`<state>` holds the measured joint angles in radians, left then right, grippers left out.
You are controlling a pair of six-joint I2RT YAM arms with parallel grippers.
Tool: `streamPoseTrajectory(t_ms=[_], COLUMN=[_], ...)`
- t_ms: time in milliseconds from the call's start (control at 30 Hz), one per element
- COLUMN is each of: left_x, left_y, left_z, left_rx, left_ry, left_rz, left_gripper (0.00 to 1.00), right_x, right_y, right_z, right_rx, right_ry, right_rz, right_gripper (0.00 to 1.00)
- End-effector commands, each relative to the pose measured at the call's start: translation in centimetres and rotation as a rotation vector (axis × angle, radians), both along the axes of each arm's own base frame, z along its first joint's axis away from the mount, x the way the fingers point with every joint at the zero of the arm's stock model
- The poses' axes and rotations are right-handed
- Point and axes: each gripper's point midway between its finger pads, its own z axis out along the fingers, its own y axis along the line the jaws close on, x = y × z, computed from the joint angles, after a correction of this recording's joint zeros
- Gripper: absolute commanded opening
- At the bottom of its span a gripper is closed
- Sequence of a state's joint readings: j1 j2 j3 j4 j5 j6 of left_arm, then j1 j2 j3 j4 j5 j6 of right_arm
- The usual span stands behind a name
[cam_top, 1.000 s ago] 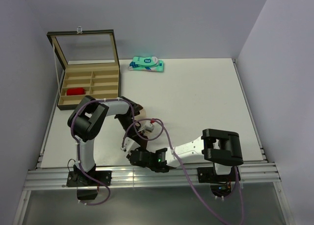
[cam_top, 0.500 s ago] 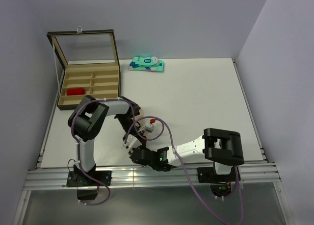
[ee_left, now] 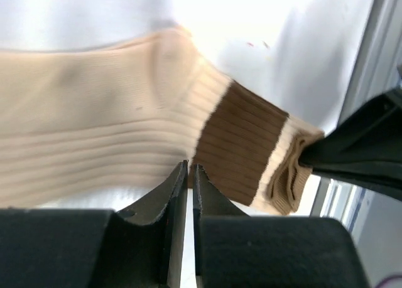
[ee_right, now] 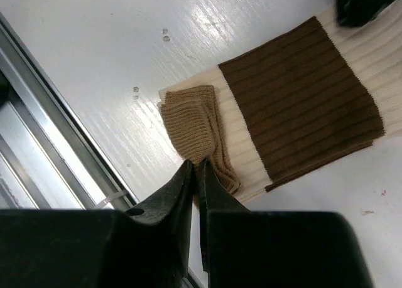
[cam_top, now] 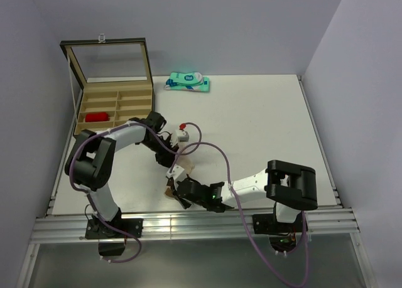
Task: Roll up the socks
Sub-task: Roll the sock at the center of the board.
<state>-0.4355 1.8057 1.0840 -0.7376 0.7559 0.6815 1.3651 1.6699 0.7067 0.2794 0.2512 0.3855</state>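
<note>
From above, most of the beige sock (cam_top: 180, 170) lay hidden under the 2 arms. At the left wrist camera it ran off the left edge, its far end cut away, and I couldn't tell whether the left hand (ee_left: 189, 170) pinched its lower edge or only touched it. The right hand (ee_left: 308, 155) showed there as a dark wedge, cut by the right edge. The red thing (cam_top: 97, 117) in the box (cam_top: 113, 135) was too small to make out.

Open-lidded divided box (cam_top: 135, 103) far left; teal packet (cam_top: 187, 82), perhaps wipes, nearby.
</note>
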Motion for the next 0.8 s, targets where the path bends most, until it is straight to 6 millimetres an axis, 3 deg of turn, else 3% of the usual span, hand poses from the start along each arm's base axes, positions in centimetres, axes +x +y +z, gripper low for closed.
streamPoseTrajectory(t_ms=[0,133,167,367,467,533,567,633,700,767], left_x=[3.6,7.2,8.3,11.2,11.1,10.5,10.3,9.6,9.2,7.5], left_y=[0.1,2.1,3.4,7.6,8.3,8.7,8.7,8.8,8.0,6.9], left_z=[2.3,5.3,5.8,8.3,9.5,10.0,10.1,10.2,10.0,9.3], left_rx=[-0.057,-0.136,-0.150,-0.154,-0.148,-0.145,-0.137,-0.121,-0.084,-0.046], left_ry=[-0.098,-0.212,-0.226,-0.397,-0.533,-0.596,-0.633,-0.690,-0.770,-0.859], left_rz=[0.162,0.317,0.373,0.494,0.468,0.452,0.419,0.387,0.320,0.227], left_gripper=[0.14,0.13,0.13,0.14,0.17,0.23,0.24,0.29,0.29,0.29], right_x=[-0.9,-0.7,-0.3,0.5,0.5,1.6,1.1,2.6,2.5,3.8], right_y=[-2.0,-1.9,-2.2,-2.4,-2.3,-2.0,-2.5,-2.5,-2.8,-3.0], right_z=[-2.6,-2.5,-2.6,-2.8,-3.1,-2.6,-3.3,-3.0,-3.0,-2.4], right_rx=[-0.067,-0.044,-0.047,-0.045,-0.062,-0.040,-0.064,-0.038,-0.025,-0.008], right_ry=[0.093,0.162,0.177,0.377,0.505,0.567,0.641,0.702,0.791,0.830], right_rz=[0.012,0.015,0.002,0.021,0.043,0.030,0.032,-0.002,0.007,-0.017], right_gripper=[0.00,0.00,0.00,0.00,0.00,0.00,0.00,0.00,0.00,0.00])
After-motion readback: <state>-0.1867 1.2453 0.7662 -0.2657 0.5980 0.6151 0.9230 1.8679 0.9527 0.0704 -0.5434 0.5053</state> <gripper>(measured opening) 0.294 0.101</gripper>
